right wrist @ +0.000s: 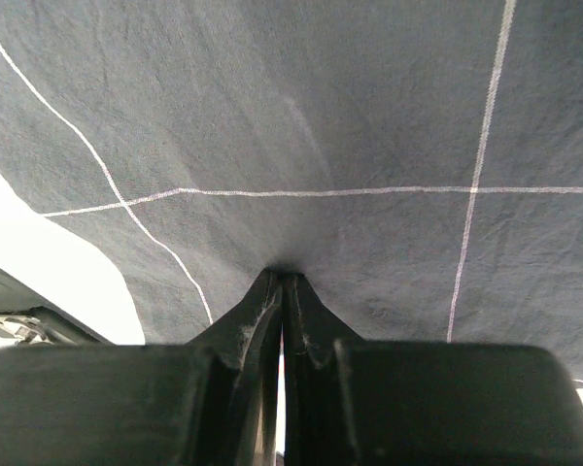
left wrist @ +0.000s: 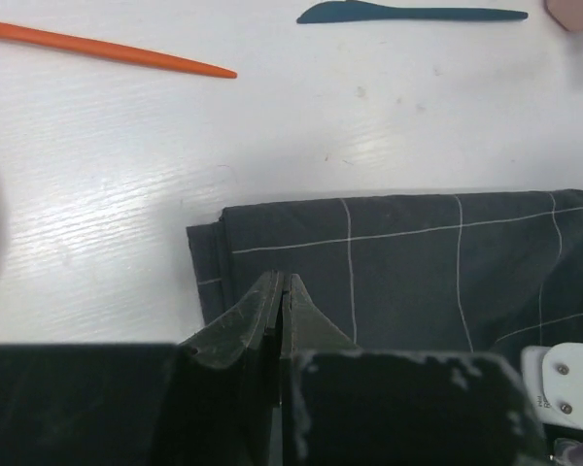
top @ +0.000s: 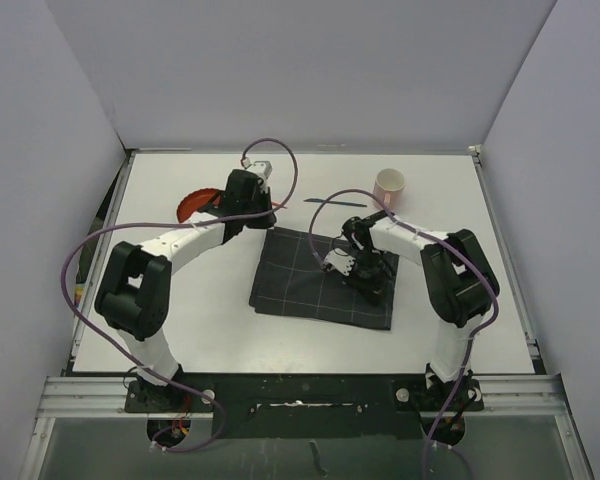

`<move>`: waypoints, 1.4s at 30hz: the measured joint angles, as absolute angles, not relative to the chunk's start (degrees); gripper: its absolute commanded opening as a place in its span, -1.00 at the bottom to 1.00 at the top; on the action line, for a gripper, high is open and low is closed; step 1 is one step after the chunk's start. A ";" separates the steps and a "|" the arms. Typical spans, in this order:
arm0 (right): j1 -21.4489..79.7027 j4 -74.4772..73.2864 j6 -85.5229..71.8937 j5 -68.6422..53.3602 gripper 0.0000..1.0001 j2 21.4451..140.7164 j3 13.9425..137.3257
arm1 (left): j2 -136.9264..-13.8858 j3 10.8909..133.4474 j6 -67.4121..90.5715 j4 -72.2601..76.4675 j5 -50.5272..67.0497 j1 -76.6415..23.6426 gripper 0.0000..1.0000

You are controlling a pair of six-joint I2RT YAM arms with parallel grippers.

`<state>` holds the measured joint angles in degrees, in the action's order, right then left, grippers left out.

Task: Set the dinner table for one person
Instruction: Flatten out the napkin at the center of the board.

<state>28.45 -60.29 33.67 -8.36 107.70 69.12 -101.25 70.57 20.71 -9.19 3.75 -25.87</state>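
The dinner table (top: 180,310) is a wide white top. A dark grid-lined cloth mat (top: 310,285) lies at its middle. My left gripper (left wrist: 284,280) is shut, its tips well above the mat (left wrist: 418,272) just inside the folded left edge, with nothing seen between them. My right gripper (right wrist: 287,276) is shut too, tips pressed onto the mat (right wrist: 369,126), which puckers slightly there. In the top view the left gripper (top: 257,207) is at the mat's far left corner and the right gripper (top: 365,278) stands over its right half.
A red plate (top: 193,205) sits left of the left wrist; its orange-red rim (left wrist: 107,49) is partly hidden by the arm. A dark blue knife (top: 336,200) (left wrist: 408,13) lies beyond the mat. A pink cup (top: 390,186) (left wrist: 575,12) stands at the far right. Metal rails (top: 505,260) edge the table.
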 measured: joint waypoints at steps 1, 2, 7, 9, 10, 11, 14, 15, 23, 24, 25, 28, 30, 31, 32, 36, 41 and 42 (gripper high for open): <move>28.53 -60.25 33.67 -8.29 -1.00 107.77 69.12 | -101.27 70.57 20.82 -8.56 3.79 -26.13 -1.00; 28.60 -60.27 33.65 -8.16 -1.00 107.81 69.21 | -101.49 70.57 20.97 -8.12 3.84 -26.50 -1.00; 28.71 -60.73 33.58 -8.05 -1.00 108.42 69.82 | -106.21 71.11 21.80 -6.20 4.40 -28.56 -1.00; 28.88 -60.95 33.56 -7.92 -1.00 108.57 70.04 | -108.81 71.16 21.98 -5.82 4.84 -29.23 -1.00; 28.97 -60.95 33.54 -7.86 -1.00 108.60 70.06 | -109.75 71.16 22.04 -5.82 5.02 -29.41 -1.00; 29.04 -60.93 33.45 -7.84 -1.00 108.60 70.13 | -110.76 71.18 22.06 -5.82 5.15 -29.54 -1.00; 29.21 -61.14 33.10 -7.79 -1.00 109.10 70.67 | -112.71 71.66 22.04 -5.98 5.50 -29.54 -1.00; 29.32 -61.47 32.93 -7.66 -1.00 109.49 71.11 | -113.27 72.14 22.04 -6.00 5.61 -29.54 -1.00; 30.11 -62.08 32.56 -6.83 -1.00 110.19 72.12 | -113.73 73.71 21.37 -5.78 5.39 -29.54 -1.00; 30.13 -62.08 32.53 -6.79 -1.00 110.19 72.12 | -113.73 73.71 21.19 -5.78 5.23 -29.54 -1.00; 30.15 -62.11 32.53 -6.74 -1.00 110.17 72.12 | -113.82 73.71 20.99 -5.78 5.06 -29.54 -1.00; 30.28 -62.19 32.53 -6.57 -1.00 110.13 72.12 | -114.24 73.71 20.56 -5.72 4.73 -29.52 -1.00; 30.50 -62.11 32.53 -6.28 -1.00 109.97 72.05 | -114.89 73.76 20.53 -5.69 4.56 -29.52 -1.00; 30.57 -61.95 32.53 -6.15 -1.00 109.75 71.88 | -115.33 73.89 20.56 -5.72 4.47 -29.52 -1.00; 30.70 -61.76 32.53 -6.09 -1.00 109.40 71.64 | -115.92 74.19 20.58 -5.78 4.36 -29.52 -1.00; 30.85 -61.34 32.53 -5.76 -1.00 107.87 71.33 | -118.50 77.30 21.85 -5.82 3.90 -29.45 -1.00; 31.22 -61.08 32.53 -5.54 -1.00 106.13 71.31 | -120.22 80.47 23.09 -7.49 0.78 -29.06 -1.00; 31.35 -61.08 32.53 -5.54 -1.00 105.89 71.31 | -120.44 81.06 22.92 -8.21 -0.21 -28.99 -1.00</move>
